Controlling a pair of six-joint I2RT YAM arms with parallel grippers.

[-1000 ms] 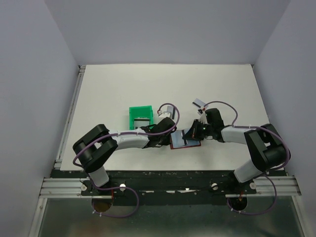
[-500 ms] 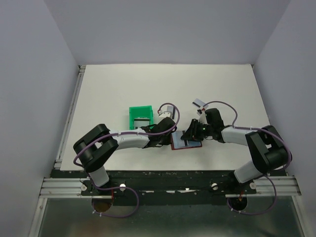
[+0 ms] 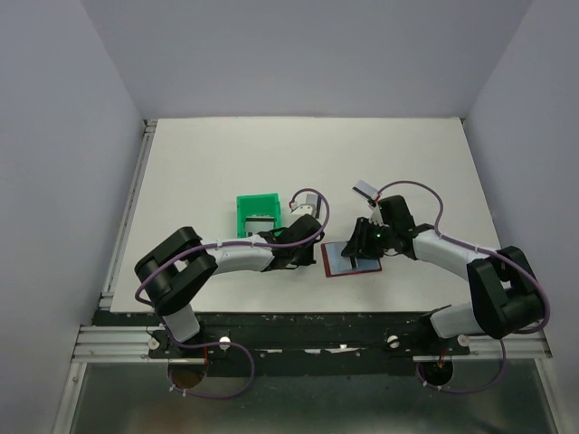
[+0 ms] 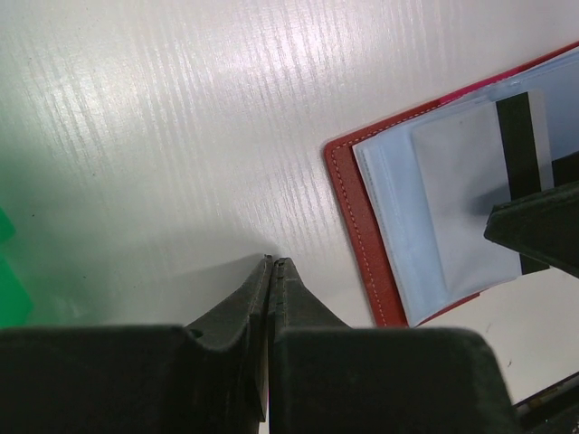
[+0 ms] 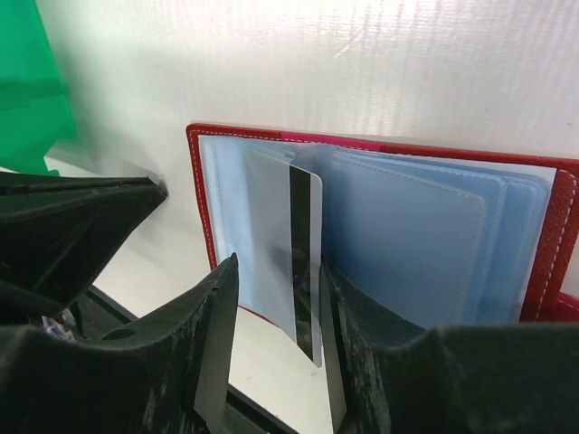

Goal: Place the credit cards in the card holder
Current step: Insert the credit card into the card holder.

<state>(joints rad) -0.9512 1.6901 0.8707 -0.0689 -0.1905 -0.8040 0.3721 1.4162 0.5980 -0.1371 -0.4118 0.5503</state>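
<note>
My right gripper (image 5: 276, 285) is open above the card holder (image 5: 416, 235), which lies unfolded on the white table (image 3: 407, 172) with its light blue inside facing up, between my two arms. One credit card (image 5: 271, 226) with a dark stripe sits partly in the pocket on the side toward my left arm, and its end sticks out over the red edge; my two fingers stand apart on either side of it. My left gripper (image 4: 270, 264) is closed on nothing, with its tips low over the table just beside the card holder, between it and the green tray (image 3: 244, 202).
</note>
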